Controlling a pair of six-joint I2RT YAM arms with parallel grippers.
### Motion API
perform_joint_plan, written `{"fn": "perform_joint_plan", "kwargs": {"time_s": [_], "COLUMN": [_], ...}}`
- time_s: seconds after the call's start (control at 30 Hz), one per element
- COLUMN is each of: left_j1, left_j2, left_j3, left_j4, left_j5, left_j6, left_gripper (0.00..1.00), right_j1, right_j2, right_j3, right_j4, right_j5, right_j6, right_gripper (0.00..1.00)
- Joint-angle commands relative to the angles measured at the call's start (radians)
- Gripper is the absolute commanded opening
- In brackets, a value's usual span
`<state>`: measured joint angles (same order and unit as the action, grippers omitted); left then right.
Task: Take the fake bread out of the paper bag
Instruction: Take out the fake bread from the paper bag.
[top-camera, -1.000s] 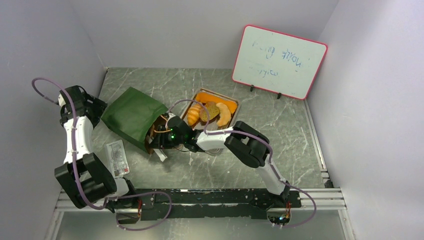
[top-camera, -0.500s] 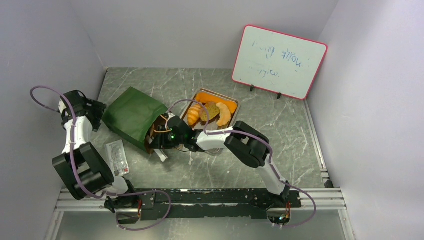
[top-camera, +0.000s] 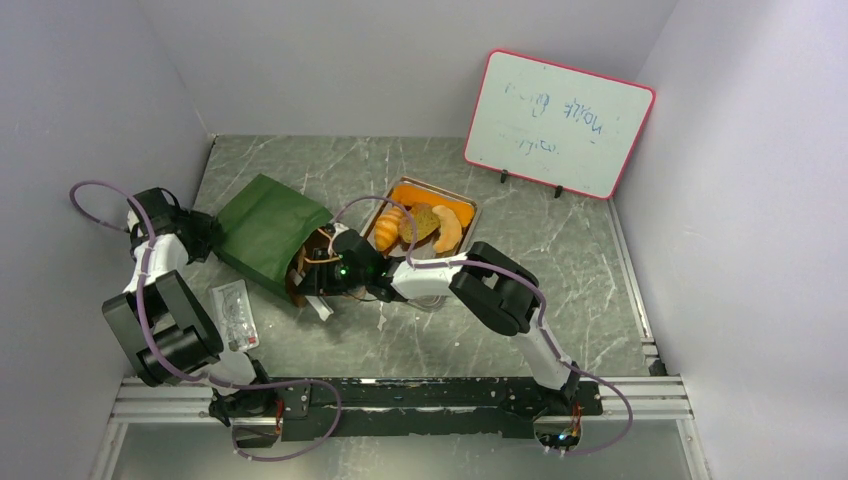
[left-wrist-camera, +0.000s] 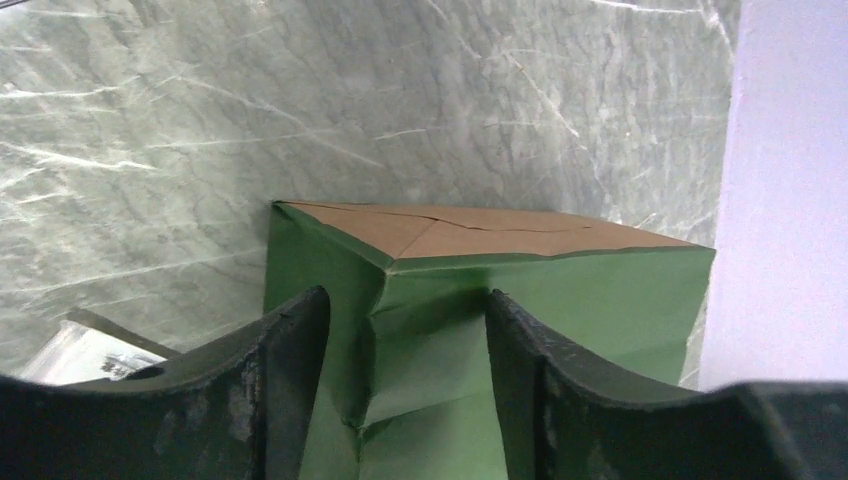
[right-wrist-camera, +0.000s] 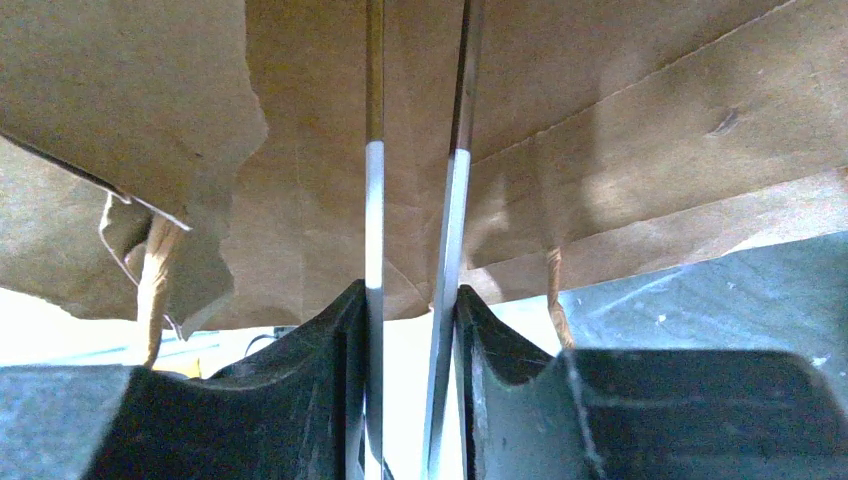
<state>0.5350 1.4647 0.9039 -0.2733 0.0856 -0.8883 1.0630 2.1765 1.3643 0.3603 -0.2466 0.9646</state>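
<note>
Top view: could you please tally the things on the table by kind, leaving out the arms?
Paper bag: 1
Tray: 1
Bread pieces in tray: 4
Whiteboard: 1
Packet: 1
Total: 8

The paper bag (top-camera: 265, 228), dark green outside and brown kraft inside, lies on its side near the table's left edge. Its mouth opens toward the middle, where a twisted handle (right-wrist-camera: 152, 290) droops. Fake bread (top-camera: 415, 225) pieces lie together just beyond the mouth.
</note>
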Motion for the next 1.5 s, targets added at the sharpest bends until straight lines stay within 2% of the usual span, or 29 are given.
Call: {"fn": "perform_joint_plan", "kwargs": {"time_s": [0.0, 0.07, 0.13, 0.17, 0.57, 0.97, 1.17, 1.3, 1.47], "left_j1": [0.015, 0.021, 0.023, 0.025, 0.028, 0.056, 0.057, 0.057, 0.06], "left_j2": [0.005, -0.004, -0.002, 0.001, -0.045, -0.066, -0.069, -0.07, -0.067], "left_j3": [-0.011, -0.026, -0.031, -0.033, -0.054, -0.074, -0.073, -0.071, -0.073], "left_j4": [0.034, 0.054, 0.066, 0.074, 0.169, 0.359, 0.371, 0.363, 0.368], "left_j5": [0.048, 0.064, 0.091, 0.106, 0.214, 0.382, 0.404, 0.403, 0.402], "left_j6": [0.011, 0.013, 0.02, 0.027, 0.065, 0.062, 0.06, 0.07, 0.064], "left_gripper": [0.47, 0.34, 0.11, 0.07, 0.07, 0.07, 0.07, 0.07, 0.07], "right_j1": [-0.001, 0.0, 0.001, 0.002, 0.005, 0.019, 0.02, 0.019, 0.018], "right_j2": [-0.006, -0.006, -0.009, -0.011, -0.063, -0.15, -0.176, -0.163, -0.185], "right_j3": [0.033, 0.032, 0.028, 0.025, -0.03, -0.144, -0.191, -0.218, -0.25], "right_j4": [0.03, 0.029, 0.028, 0.028, 0.019, 0.043, 0.109, 0.217, 0.215], "right_j5": [-0.008, -0.007, -0.003, -0.001, 0.036, 0.06, 0.033, -0.028, -0.045], "right_j6": [-0.009, -0.006, -0.004, -0.003, 0.004, 0.052, 0.109, 0.186, 0.204], "right_gripper": [0.31, 0.31, 0.31, 0.31, 0.31, 0.31, 0.31, 0.31, 0.31]}}
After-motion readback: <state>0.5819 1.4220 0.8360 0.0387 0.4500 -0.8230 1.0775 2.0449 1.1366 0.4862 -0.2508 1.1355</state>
